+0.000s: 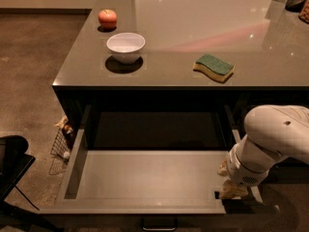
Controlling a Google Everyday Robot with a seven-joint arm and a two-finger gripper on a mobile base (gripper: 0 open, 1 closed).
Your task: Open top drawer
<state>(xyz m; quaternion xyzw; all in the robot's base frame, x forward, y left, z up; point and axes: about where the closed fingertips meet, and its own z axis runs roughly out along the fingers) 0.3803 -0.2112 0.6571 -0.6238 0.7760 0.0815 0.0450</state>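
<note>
As the wide dark grey top drawer (149,178) stands drawn far out from under the glossy grey worktop (203,28), with its smooth grey tray open to view and its small metal bar handle (158,222) at the lower edge, you may judge the opening step all but done. The gripper (231,189) of your white arm sits low at the drawer's right front corner. I cannot tell whether it touches the side wall or is just beside it, but it is released, with its jaws wide open. The next move, in my judgement, calls for withdrawing rightward without nudging the drawer back. The round white bowl (125,46), green-and-yellow sponge (214,66) and red apple (107,18) lie well apart on the worktop.
</note>
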